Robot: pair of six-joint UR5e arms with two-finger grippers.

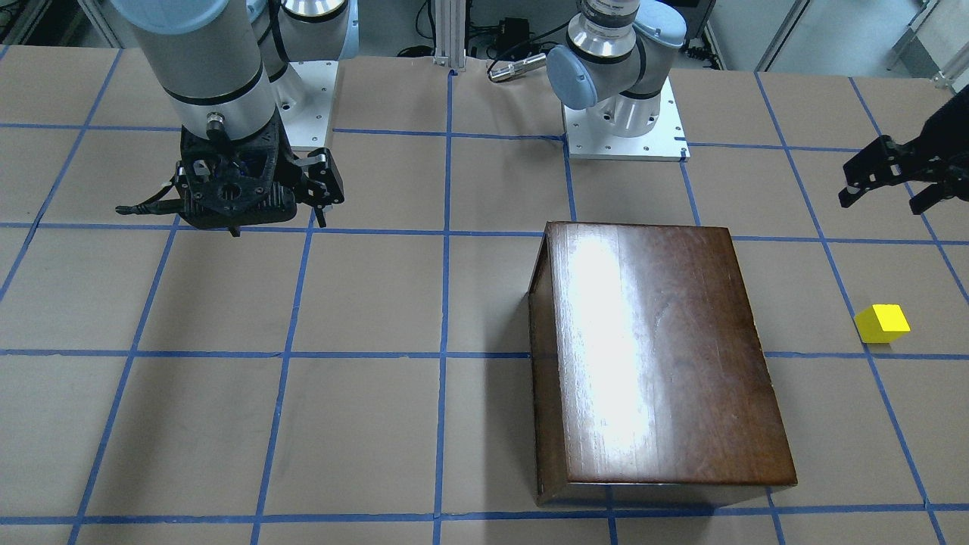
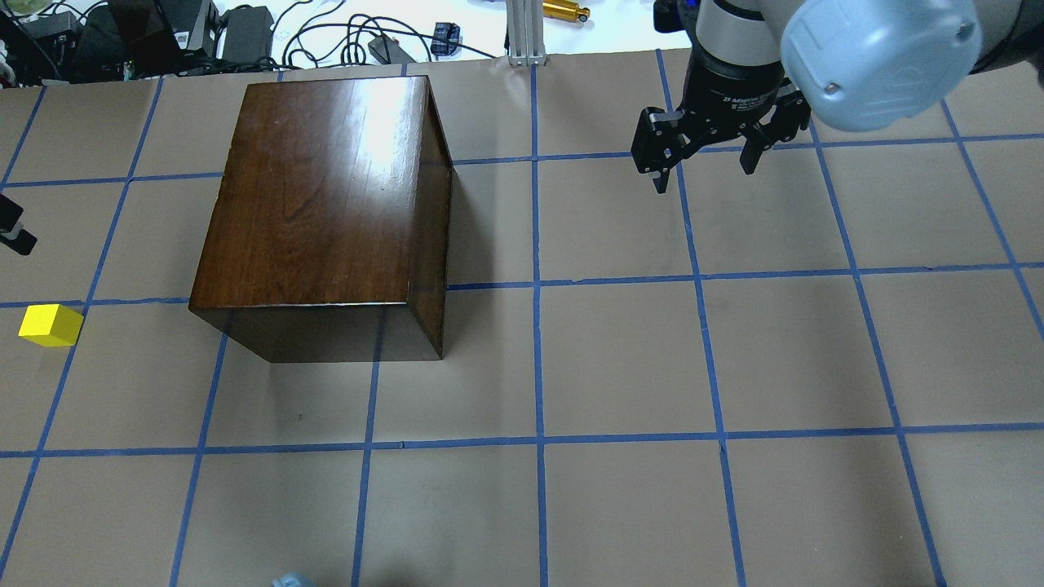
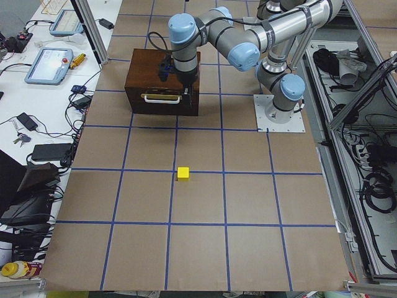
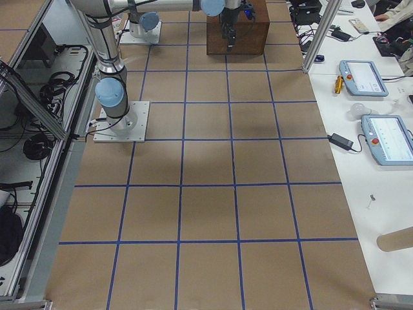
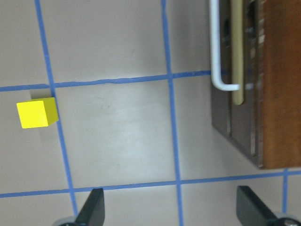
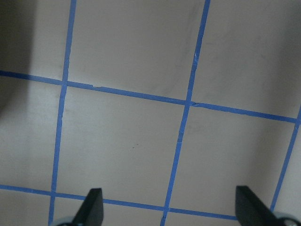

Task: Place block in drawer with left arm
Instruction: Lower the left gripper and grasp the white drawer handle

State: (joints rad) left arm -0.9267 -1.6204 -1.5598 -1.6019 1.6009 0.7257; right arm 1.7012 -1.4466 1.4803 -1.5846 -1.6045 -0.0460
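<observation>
Exterior left: drawer front [image 3: 162, 98] faces the block [image 3: 183, 173].

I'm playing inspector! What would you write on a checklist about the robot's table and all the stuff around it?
Surface: brown table with a grid of blue tape lines.
Job's things: small bright yellow cube sits alone on the table, apart from the glossy dark-brown wooden box. The drawer with its white handle looks pushed in.
Clutter: nothing seen.
Grippers: left gripper is open and empty, hovering off to the side of the cube. Right gripper is open and empty over bare table.
Cables: black cables lie on the white bench beyond the table.
Surroundings: blue-edged touchscreen tablets lie on the side bench.
</observation>
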